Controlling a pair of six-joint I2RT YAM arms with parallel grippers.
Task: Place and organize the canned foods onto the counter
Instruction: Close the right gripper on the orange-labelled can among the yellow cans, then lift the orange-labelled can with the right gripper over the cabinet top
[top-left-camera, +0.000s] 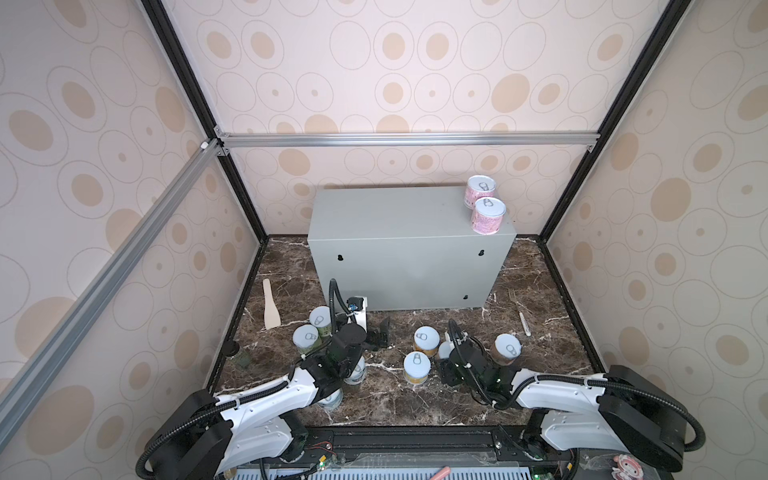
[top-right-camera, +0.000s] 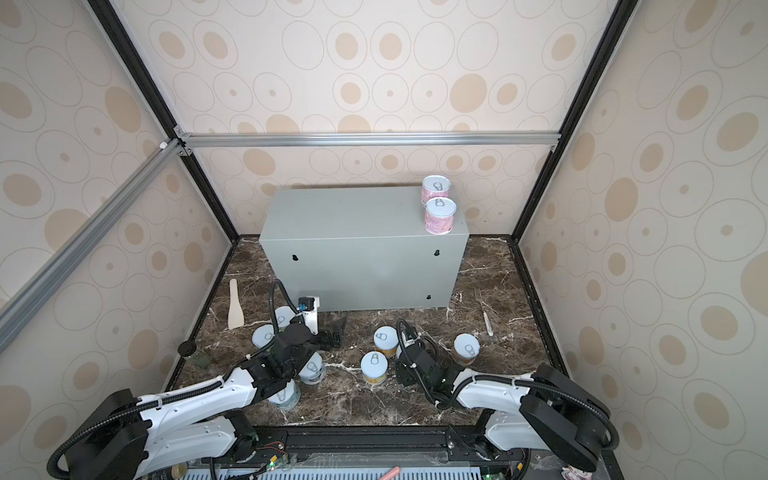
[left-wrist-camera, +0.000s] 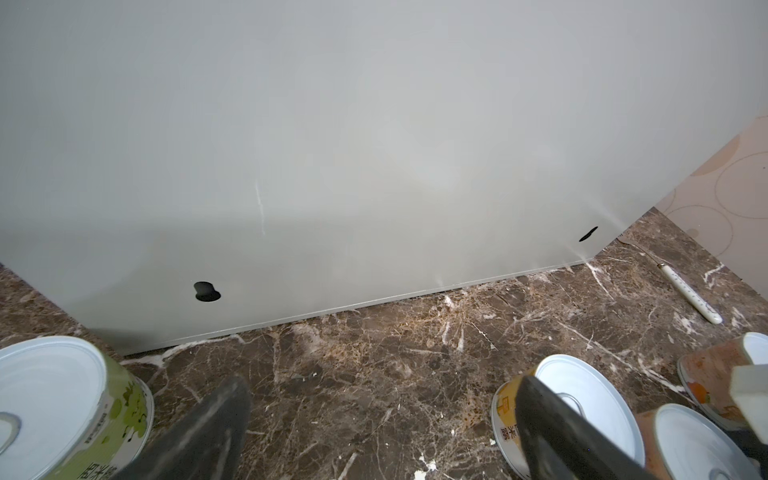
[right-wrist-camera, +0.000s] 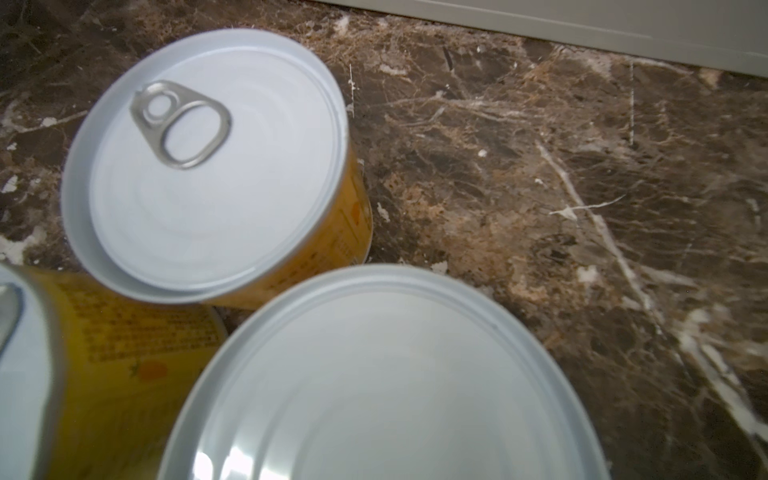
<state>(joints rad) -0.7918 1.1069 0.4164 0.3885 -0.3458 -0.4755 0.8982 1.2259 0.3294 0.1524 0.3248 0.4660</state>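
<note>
The counter (top-left-camera: 409, 224) is the biggest thing I have: its long axis runs side to side across both top views, and the front with the keyhole slots faces my arms. It stands on the marble floor (top-left-camera: 415, 399). At the right end of its top, two pink cans (top-left-camera: 488, 216) stand upright, lids up, one right behind the other and about touching. The other eight cans are down on the marble, also upright with their axes vertical. My left arm (top-left-camera: 270, 395) lies across two blue cans (top-right-camera: 312, 368), and two green cans (top-left-camera: 306, 338) stand just beside its wrist. The left gripper (top-left-camera: 380, 332) hangs before the counter's lower front, fingers (left-wrist-camera: 199, 432) spread fully wide with only bare marble between them. Two yellow cans (top-left-camera: 417, 368) stand between the grippers. The right gripper (top-left-camera: 448, 370) sits low over an orange can (left-wrist-camera: 698, 436), whose lid fills the lower middle of the right wrist view. I cannot make out its fingers well enough to tell their spread or whether they touch the can. A second orange can (top-left-camera: 507, 349) stands to its right. A wooden spatula (top-left-camera: 271, 305) lies left of the counter, and a fork (top-left-camera: 521, 313) lies to its right.
</note>
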